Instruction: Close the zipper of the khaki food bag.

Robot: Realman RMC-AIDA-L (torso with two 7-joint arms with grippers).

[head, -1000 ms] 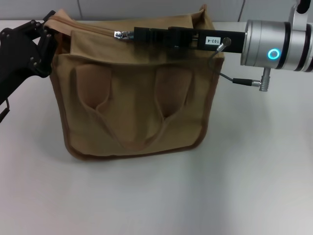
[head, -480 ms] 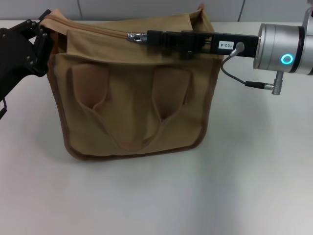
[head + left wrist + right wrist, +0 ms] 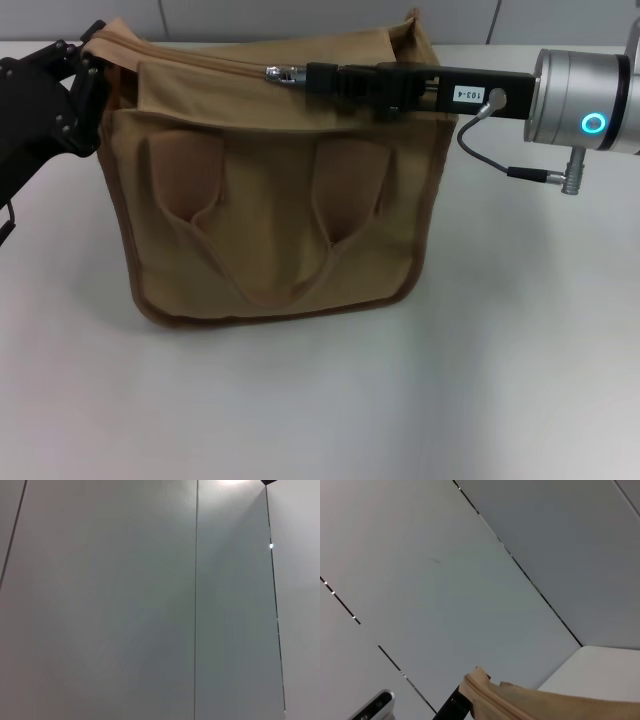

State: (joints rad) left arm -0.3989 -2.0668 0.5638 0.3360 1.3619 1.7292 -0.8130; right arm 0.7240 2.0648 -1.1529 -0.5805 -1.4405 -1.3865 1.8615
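Here one boxy khaki-tan canvas food bag (image 3: 275, 190) with brown piping stands upright on the white table (image 3: 500, 380), one looped handle hanging against the near face. Its single tan zipper (image 3: 215, 62) runs along the top edge. The right gripper (image 3: 300, 74) lies across the top, clenched on the silver pull tab. The left gripper (image 3: 88, 62) grasps the bag's left top corner; its fingertips are hidden by fabric.
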